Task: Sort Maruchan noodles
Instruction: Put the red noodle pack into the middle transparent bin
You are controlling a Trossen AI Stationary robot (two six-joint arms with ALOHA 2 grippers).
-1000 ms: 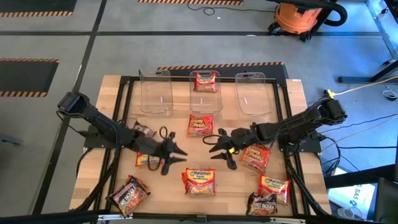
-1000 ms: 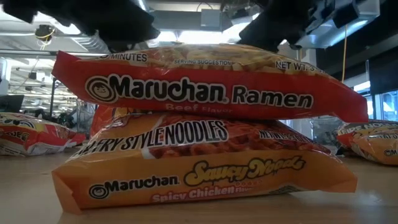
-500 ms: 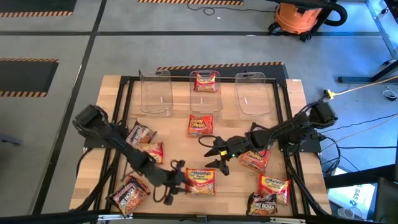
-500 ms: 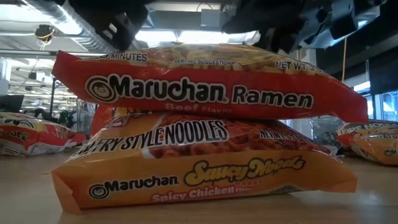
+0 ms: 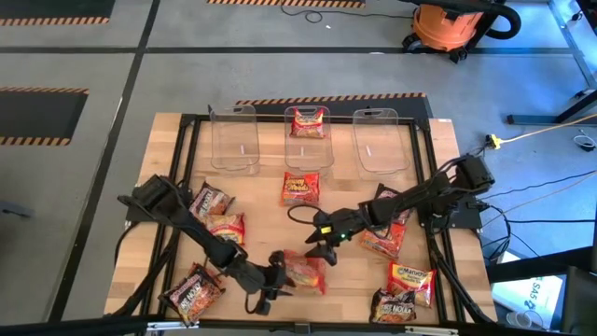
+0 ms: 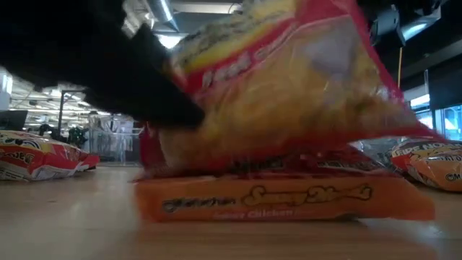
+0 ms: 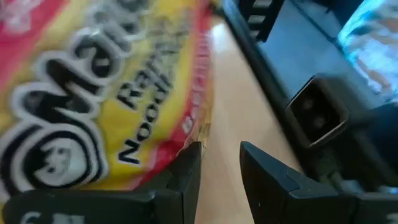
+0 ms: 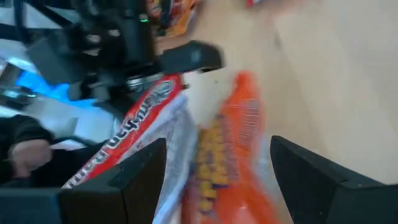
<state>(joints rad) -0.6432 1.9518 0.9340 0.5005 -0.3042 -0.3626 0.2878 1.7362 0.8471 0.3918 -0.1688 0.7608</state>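
A red Maruchan packet (image 5: pixel 303 269) lies on top of an orange one (image 6: pixel 289 202) near the table's near edge. The red packet (image 6: pixel 289 79) is tipped up at its right end and rests on the orange one by its left end. My left gripper (image 5: pixel 273 280) is at the lowered left end, its fingers a narrow gap apart with nothing between them (image 7: pixel 221 168). My right gripper (image 5: pixel 322 247) hangs open just beyond the stack's far side. Both packets show between its wide-spread fingers (image 8: pixel 217 146), and I cannot tell whether it touches them. My left gripper meets the red packet at its left end (image 7: pixel 193 134), coming level from the table's left. One finger (image 7: pixel 186 177) lies against the packet by its outer side. The packet is tilted, its left end down on the orange packet.
Three clear bins stand along the far edge (image 5: pixel 234 138) (image 5: pixel 382 140), the middle one (image 5: pixel 308 140) holding a red packet. Loose packets lie around: one mid-table (image 5: pixel 300 187), two at left (image 5: pixel 210 199) (image 5: pixel 227 227), one near-left (image 5: pixel 193 291), and several at right (image 5: pixel 382 238) (image 5: pixel 410 280).
My left gripper has swept from mid-table toward the near edge and right, arriving at the red packet's left end. The packet's right end has tipped up off the orange packet, which stays flat. My right gripper has moved left and toward the near edge, closer to the stack.
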